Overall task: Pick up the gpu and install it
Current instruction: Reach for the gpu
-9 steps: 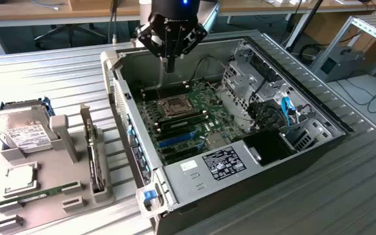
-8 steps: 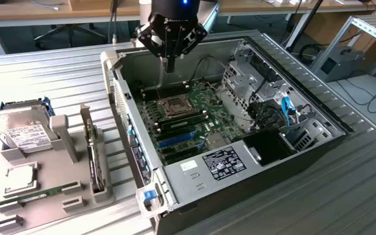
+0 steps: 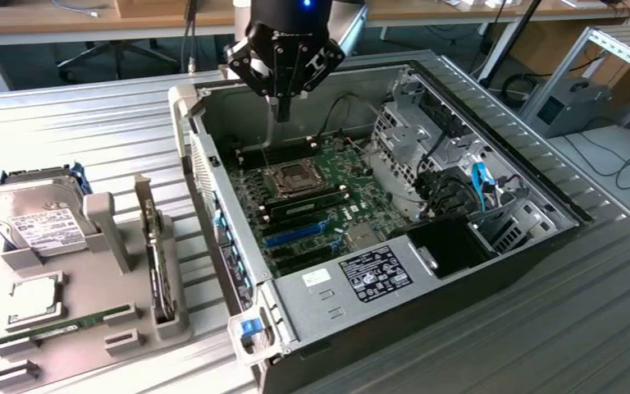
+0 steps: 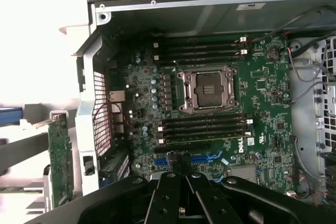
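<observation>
The pincer [image 3: 282,113] hangs clenched and empty over the open case [image 3: 403,336]; the gpu [image 3: 160,263] (on edge) stands in a holder [image 3: 85,345].

The motherboard [image 4: 265,103] bears the white brand name "DELL".

Qty per kind: 1 PC case [image 3: 207,164]. Inside: 1 motherboard [image 4: 262,103], 1 CPU socket [image 4: 206,90], 1 blue slot [image 4: 205,157], 1 PSU [image 3: 376,275] w/ label, 1 blue cable [image 3: 479,182]. 1 grey holder [image 3: 85,353] on the bench, w/ 1 ea.: hard drive [image 3: 36,217], gpu [image 3: 158,263], green memory stick [image 3: 66,325], square silver chip [image 3: 33,298]. 1 pincer [image 3: 282,111].
</observation>
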You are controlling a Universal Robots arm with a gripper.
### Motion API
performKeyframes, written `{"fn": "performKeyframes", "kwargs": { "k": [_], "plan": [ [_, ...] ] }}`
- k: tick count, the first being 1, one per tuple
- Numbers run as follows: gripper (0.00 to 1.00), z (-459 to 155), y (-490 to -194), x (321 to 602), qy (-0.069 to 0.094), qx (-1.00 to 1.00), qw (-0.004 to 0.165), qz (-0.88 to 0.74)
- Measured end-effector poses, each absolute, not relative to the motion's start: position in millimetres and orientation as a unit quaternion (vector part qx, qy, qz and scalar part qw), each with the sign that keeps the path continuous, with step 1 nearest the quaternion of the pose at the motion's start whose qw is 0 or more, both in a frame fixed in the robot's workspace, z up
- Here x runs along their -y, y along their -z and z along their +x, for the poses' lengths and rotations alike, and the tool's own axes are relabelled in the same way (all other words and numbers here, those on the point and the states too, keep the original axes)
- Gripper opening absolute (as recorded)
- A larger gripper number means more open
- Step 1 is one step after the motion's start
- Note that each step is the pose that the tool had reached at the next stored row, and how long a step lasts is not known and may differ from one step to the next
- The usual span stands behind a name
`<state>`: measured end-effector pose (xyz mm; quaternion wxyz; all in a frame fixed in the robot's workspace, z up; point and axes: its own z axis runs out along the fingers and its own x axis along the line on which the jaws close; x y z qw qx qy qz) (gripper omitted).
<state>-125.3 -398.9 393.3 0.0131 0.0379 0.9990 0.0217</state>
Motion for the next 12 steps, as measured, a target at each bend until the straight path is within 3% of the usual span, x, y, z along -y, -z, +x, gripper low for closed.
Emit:
{"fn": "performKeyframes", "kwargs": {
  "k": [12],
  "plan": [
    [0.11, -128.9, -393.3, 398.9, -0.022, -0.999, 0.013, 0.038]
  ]
}}
